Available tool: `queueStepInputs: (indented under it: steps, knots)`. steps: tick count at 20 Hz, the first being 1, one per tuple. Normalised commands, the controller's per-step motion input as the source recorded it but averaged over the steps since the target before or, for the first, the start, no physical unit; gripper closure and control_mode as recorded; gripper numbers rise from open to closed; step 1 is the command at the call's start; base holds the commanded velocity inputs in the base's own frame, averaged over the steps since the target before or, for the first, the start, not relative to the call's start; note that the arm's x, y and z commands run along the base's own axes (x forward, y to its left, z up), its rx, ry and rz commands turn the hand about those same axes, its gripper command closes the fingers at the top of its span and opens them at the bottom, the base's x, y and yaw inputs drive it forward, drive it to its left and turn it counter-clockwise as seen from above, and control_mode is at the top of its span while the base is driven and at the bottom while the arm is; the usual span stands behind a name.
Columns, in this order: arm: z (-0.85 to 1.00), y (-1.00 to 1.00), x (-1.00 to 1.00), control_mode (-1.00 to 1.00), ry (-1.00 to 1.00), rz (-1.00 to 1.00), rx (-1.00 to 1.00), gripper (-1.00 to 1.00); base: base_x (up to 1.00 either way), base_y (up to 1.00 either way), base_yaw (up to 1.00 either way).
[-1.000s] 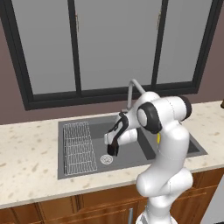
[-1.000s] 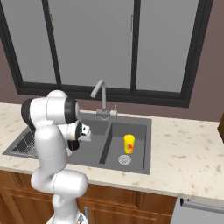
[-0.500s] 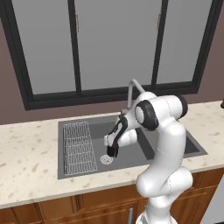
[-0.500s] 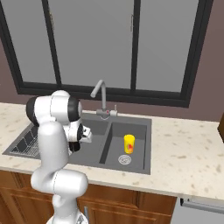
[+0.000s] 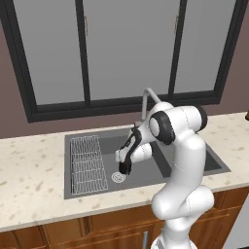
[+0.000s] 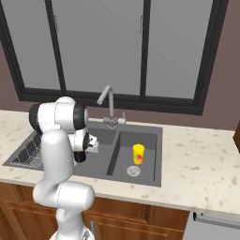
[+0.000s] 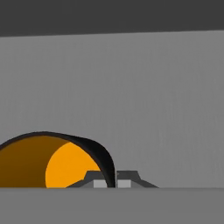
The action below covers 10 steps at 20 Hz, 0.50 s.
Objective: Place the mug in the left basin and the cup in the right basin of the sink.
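Note:
In the hand view my gripper (image 7: 111, 181) is shut on the rim of the black mug (image 7: 52, 164), one finger inside its orange interior and one outside. Seen from the left base view, the mug (image 5: 125, 168) hangs low in the wider left basin (image 5: 112, 146), just above and right of the round drain (image 5: 118, 177), beside the wire rack (image 5: 87, 163). The yellow cup (image 6: 138, 153) stands upright in the narrower right basin (image 6: 150, 140), behind its drain (image 6: 133, 170).
The slim silver faucet (image 5: 146, 99) rises behind the sink's divider, close to my arm's elbow. Speckled beige counter (image 5: 29, 170) surrounds the sink (image 5: 73, 190). A dark-framed window runs along the back wall.
My gripper has gone down a little with the mug, deeper into the left basin toward the drain. The cup has stayed put.

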Motion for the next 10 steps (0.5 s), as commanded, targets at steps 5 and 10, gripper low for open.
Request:
queueStepInputs:
  steps: [5,10]
  knots:
    - [-0.20,0.00,0.02,-1.00,0.00,0.00,0.00,1.00,0.00,0.00,0.00]
    - [-0.04,0.00,0.00,-1.00,0.00,0.00,0.00,-1.00,0.00,0.00,0.00]
